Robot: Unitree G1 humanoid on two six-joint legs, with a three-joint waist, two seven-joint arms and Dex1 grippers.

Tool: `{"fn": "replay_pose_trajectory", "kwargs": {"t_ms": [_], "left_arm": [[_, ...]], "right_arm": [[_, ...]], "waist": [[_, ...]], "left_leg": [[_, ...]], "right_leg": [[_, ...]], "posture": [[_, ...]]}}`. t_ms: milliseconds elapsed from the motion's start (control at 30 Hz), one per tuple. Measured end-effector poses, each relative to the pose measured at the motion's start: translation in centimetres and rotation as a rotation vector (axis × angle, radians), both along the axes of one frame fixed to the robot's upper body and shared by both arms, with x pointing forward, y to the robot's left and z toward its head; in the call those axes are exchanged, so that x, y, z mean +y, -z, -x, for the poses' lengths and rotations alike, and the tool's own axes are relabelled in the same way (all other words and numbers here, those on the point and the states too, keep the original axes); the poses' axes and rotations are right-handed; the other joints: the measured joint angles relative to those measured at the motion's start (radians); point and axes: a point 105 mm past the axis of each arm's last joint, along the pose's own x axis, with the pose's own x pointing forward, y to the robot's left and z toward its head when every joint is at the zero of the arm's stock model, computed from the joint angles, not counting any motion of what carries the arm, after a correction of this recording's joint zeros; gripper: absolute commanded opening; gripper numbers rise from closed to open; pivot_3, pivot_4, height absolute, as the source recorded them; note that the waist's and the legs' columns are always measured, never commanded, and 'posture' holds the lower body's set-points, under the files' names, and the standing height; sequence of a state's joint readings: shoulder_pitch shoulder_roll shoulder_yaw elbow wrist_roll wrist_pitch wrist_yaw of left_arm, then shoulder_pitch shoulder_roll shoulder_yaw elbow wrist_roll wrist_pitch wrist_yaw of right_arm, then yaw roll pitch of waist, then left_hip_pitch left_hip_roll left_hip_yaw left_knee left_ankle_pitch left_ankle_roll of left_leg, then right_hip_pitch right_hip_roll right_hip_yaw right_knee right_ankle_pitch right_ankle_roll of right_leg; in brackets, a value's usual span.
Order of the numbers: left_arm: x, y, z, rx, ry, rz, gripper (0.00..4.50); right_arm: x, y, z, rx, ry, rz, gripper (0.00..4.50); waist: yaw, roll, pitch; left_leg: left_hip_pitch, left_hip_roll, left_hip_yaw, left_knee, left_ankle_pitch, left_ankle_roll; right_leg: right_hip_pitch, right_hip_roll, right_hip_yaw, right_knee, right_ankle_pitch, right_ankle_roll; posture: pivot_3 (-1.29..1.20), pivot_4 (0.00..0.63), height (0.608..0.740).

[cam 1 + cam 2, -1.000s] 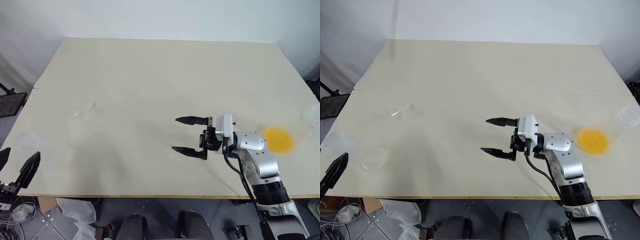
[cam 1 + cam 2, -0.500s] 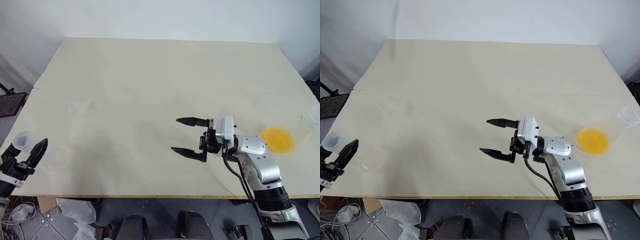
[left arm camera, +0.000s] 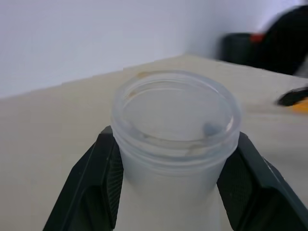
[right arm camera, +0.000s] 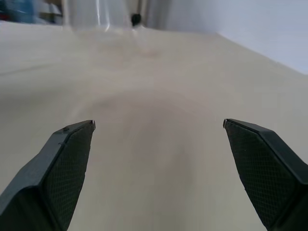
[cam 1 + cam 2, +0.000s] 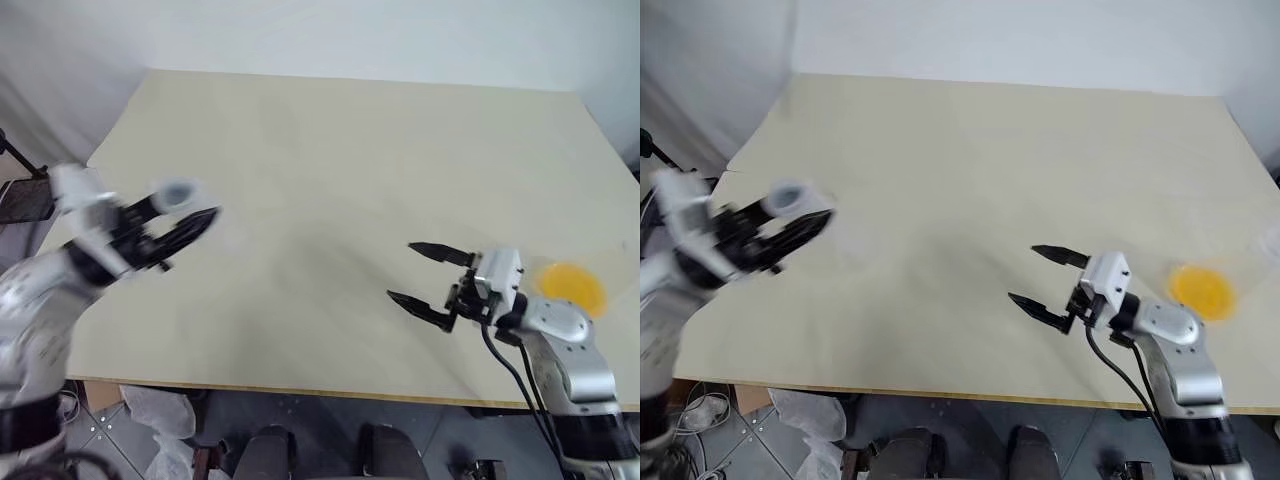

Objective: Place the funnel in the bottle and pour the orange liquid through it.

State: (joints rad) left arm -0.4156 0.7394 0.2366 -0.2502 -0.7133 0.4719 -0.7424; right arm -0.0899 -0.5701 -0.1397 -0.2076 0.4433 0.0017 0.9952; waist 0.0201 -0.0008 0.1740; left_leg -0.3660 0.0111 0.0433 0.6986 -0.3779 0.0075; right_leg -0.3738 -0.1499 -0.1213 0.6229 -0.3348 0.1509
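Left gripper [image 5: 185,222] raised over the table's [image 5: 330,150] left edge, fingers clamped on the bottle [image 3: 175,139]. Right gripper [image 5: 428,276] level near the front edge, fingers spread wide, empty.

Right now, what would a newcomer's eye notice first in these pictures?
The bright patch of translucent yellow-orange liquid at the right edge of the pale wooden table stands out most. Next, the left gripper, raised over the table's left side, has its jaws shut on a clear, colourless bottle neck. The right gripper hangs open beside the liquid.
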Motion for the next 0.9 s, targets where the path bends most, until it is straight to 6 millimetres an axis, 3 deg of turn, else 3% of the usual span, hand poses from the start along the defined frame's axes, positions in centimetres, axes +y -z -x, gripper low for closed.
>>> {"fn": "replay_pose_trajectory", "kwargs": {"t_ms": [167, 267, 433, 667, 900], "left_arm": [[-7.8, 1.1, -3.7, 0.085, 0.26, -0.049, 2.28], [-11.5, 2.7, -5.5, 0.108, 0.344, -0.104, 2.28], [-13.7, 4.4, -7.2, 0.101, 0.364, -0.163, 2.28], [-15.3, 5.1, -7.4, 0.044, 0.426, -0.203, 2.28], [-15.5, 5.5, -7.0, 0.089, 0.475, -0.196, 4.46]], "right_arm": [[-1.7, 0.4, 1.6, 0.003, 0.125, 0.003, 4.5], [-1.7, -0.1, 2.5, -0.027, 0.173, 0.006, 4.5], [-2.1, -0.4, 3.4, -0.041, 0.248, 0.001, 4.5], [-2.3, -1.1, 3.5, -0.072, 0.296, -0.01, 4.5], [-2.4, -1.2, 3.4, -0.075, 0.308, -0.015, 4.5]], "waist": [[-0.012, 0.0, 0.0], [-0.016, 0.0, 0.0], [-0.021, 0.0, 0.001], [-0.004, -0.001, 0.001], [0.002, -0.001, 0.001]], "left_leg": [[-0.001, 0.002, 0.009, 0.0, 0.0, 0.0], [-0.001, 0.002, 0.012, 0.001, 0.0, 0.0], [-0.001, 0.003, 0.012, 0.001, 0.0, 0.0], [-0.002, 0.002, 0.012, 0.002, 0.0, 0.0], [-0.002, 0.002, 0.012, 0.002, 0.0, 0.0]], "right_leg": [[-0.001, 0.001, -0.004, 0.0, 0.0, 0.0], [-0.001, 0.001, -0.004, -0.001, 0.0, 0.0], [-0.002, 0.001, -0.004, 0.0, 0.0, 0.0], [-0.002, 0.0, -0.004, -0.001, 0.0, 0.0], [-0.002, 0.0, -0.004, 0.0, 0.0, 0.0]], "posture": [[0.0, 0.15, 0.74], [0.0, 0.15, 0.74], [0.0, 0.15, 0.74], [0.0, 0.15, 0.74], [0.0, 0.15, 0.74]]}}
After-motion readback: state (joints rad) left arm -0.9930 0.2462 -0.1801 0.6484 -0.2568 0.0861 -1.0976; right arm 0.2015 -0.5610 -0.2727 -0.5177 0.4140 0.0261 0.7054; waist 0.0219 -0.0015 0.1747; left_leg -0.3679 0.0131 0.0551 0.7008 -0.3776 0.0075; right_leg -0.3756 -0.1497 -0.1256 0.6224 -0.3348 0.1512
